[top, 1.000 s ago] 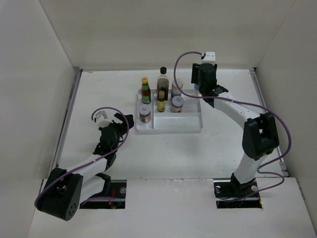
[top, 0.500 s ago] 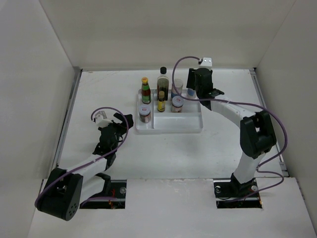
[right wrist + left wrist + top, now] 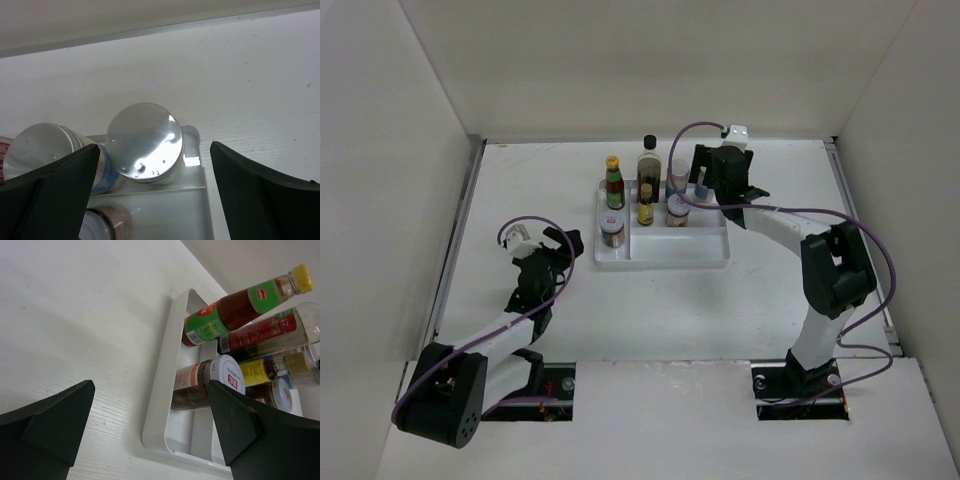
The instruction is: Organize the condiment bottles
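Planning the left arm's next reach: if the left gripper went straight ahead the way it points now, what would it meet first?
Probably the white tray, at its left wall, with the short jar just behind it. Depth is hard to judge from these views.

Left gripper spread, right gripper spread

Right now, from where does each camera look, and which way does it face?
Top external: above and behind the arms, facing down on the table; left gripper and right gripper show.
Left wrist: low over the table, facing the white tray from its left; own fingers at the bottom.
Right wrist: over the tray's far right corner, facing down on a shaker; own fingers below.
Shared by top and left wrist: the yellow-capped red sauce bottle.
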